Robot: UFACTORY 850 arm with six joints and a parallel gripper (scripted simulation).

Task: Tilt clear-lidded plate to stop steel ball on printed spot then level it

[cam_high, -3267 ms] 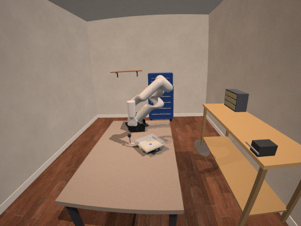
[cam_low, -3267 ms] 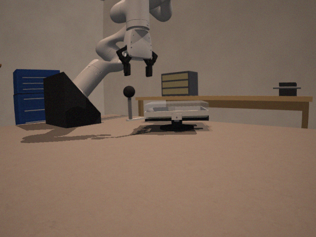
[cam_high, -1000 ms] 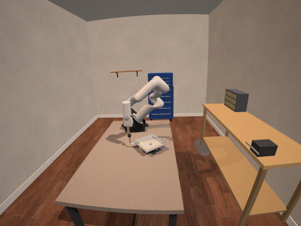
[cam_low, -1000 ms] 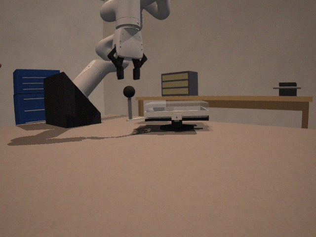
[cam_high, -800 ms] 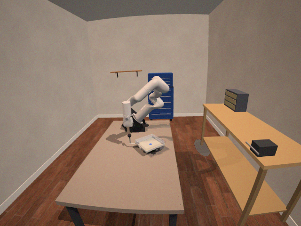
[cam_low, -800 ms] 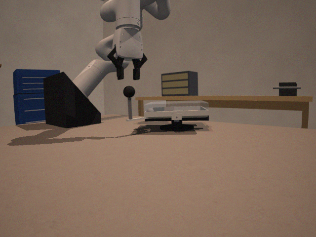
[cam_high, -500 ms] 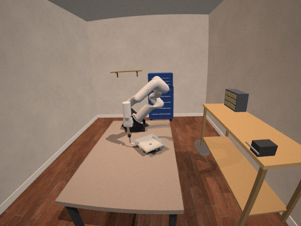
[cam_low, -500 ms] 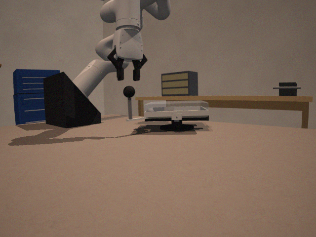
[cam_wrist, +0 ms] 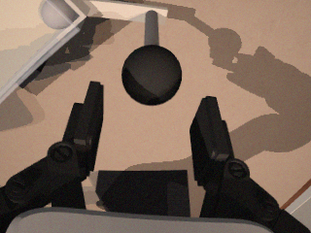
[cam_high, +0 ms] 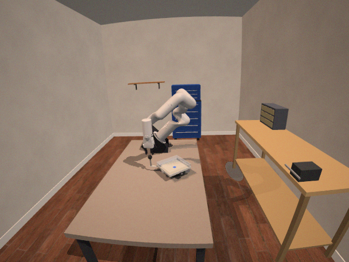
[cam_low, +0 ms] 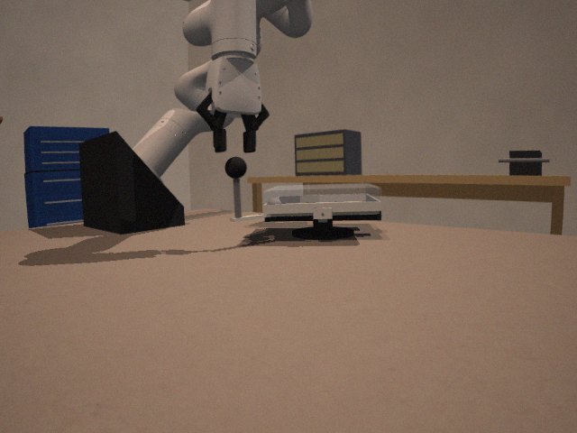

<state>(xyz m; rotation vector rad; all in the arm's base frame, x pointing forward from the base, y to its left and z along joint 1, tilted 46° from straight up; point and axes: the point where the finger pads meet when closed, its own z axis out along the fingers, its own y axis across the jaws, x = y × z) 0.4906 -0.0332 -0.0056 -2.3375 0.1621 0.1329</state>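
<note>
1. Pincer (cam_low: pixel 235 140) hangs half open, empty, just above the black knob (cam_low: pixel 235 167).
2. Ball (cam_wrist: pixel 57 10) sits in the plate's (cam_high: pixel 186 162) corner, well off the blue spot (cam_high: pixel 174 167).
3. Tilting looks not yet begun.

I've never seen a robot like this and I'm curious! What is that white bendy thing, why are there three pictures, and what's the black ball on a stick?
The white bendy thing is a robot arm. It stands on a big brown table. At its end is a gripper, a hand with two black fingers. Right now it is open and holds nothing.

The three pictures show one moment. One looks down across the room, one sits low by the table, and one rides on the robot's wrist, looking down past the fingers.

The black ball on a stick is a knob handle, just under the gripper and not touching it. It joins a shallow plate with a clear lid. Inside are a blue spot and a small steel ball, sitting in a corner, away from the spot.
</note>
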